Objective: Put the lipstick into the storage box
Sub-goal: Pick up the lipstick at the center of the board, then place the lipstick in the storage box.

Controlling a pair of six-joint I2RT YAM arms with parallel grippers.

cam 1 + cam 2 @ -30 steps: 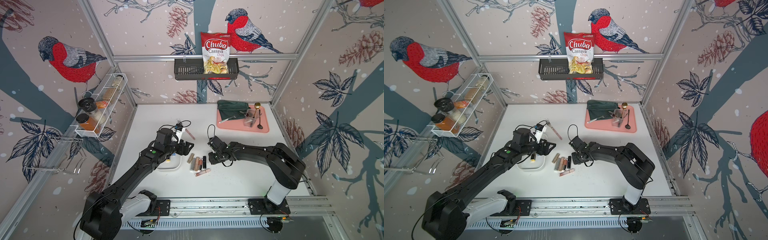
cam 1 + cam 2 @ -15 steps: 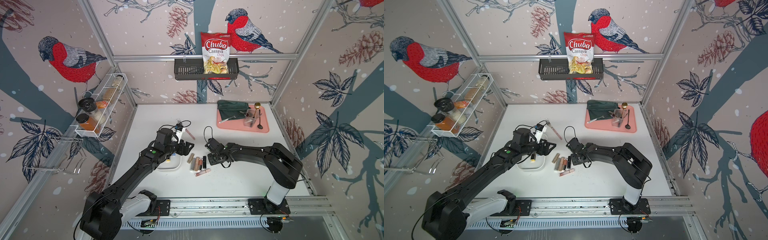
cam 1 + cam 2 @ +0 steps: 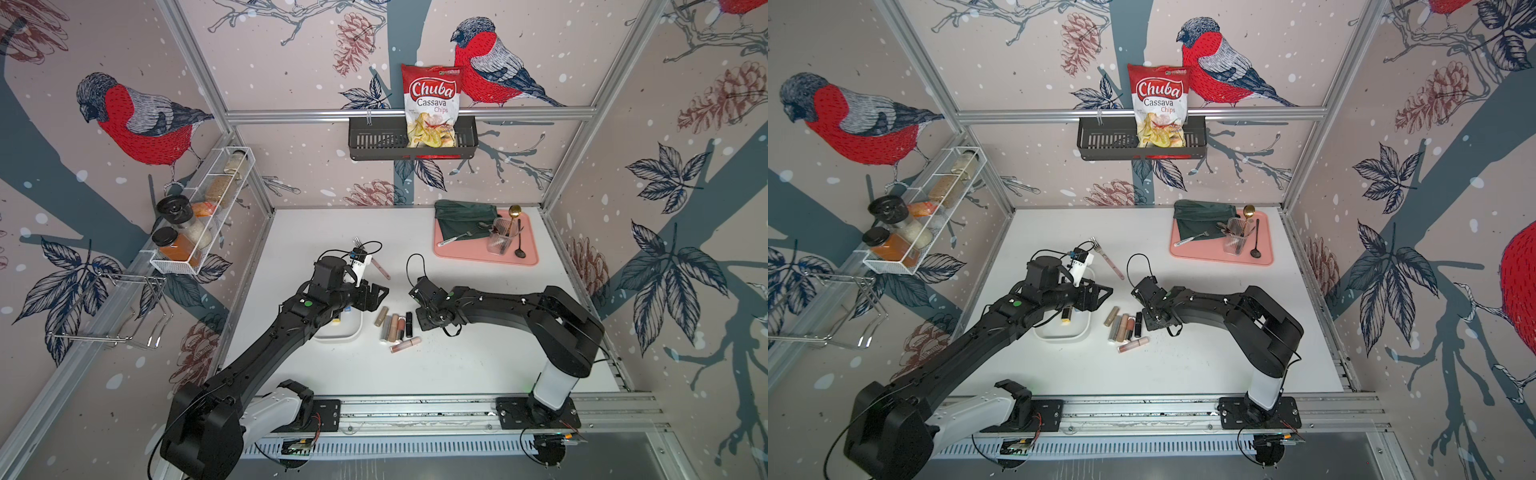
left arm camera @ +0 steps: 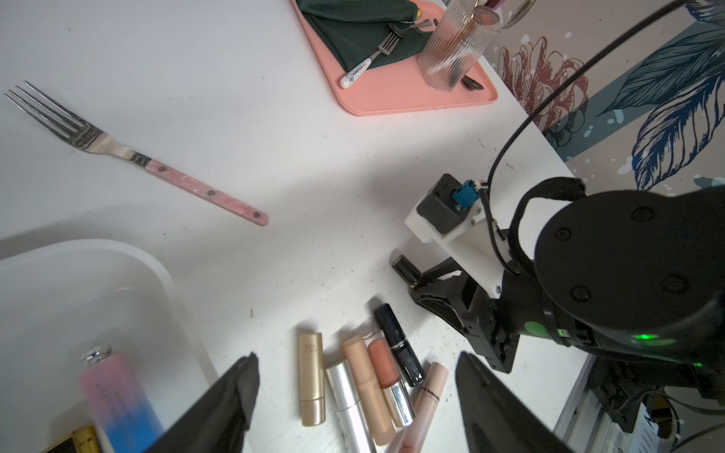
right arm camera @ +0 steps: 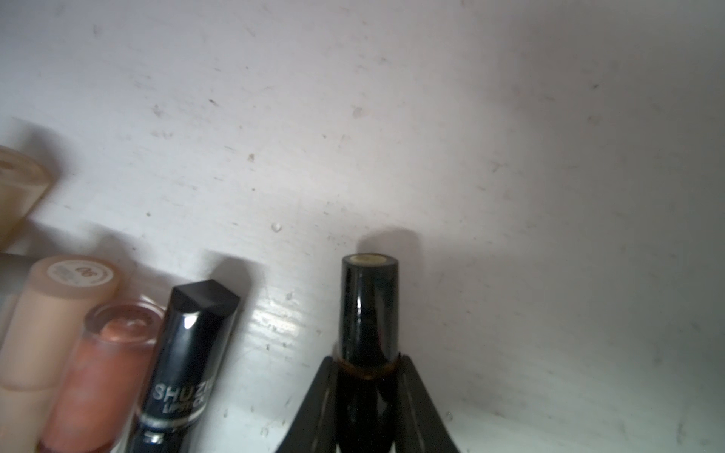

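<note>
Closing since a second ago, the right claw (image 5: 368,364) has shifted toward 9 o'clock and now clenches a black lipstick (image 5: 368,306) at 3 o'clock of the lipstick row (image 3: 395,326). The left claw (image 4: 357,357) is released beside the storage box (image 4: 129,251) rim, at 9 o'clock of the row. Bare worktop (image 3: 457,365) lies at 6 o'clock.

Bullfinch-print walls (image 3: 291,62), aluminium frame (image 3: 407,113), white tabletop (image 3: 457,365).
</note>
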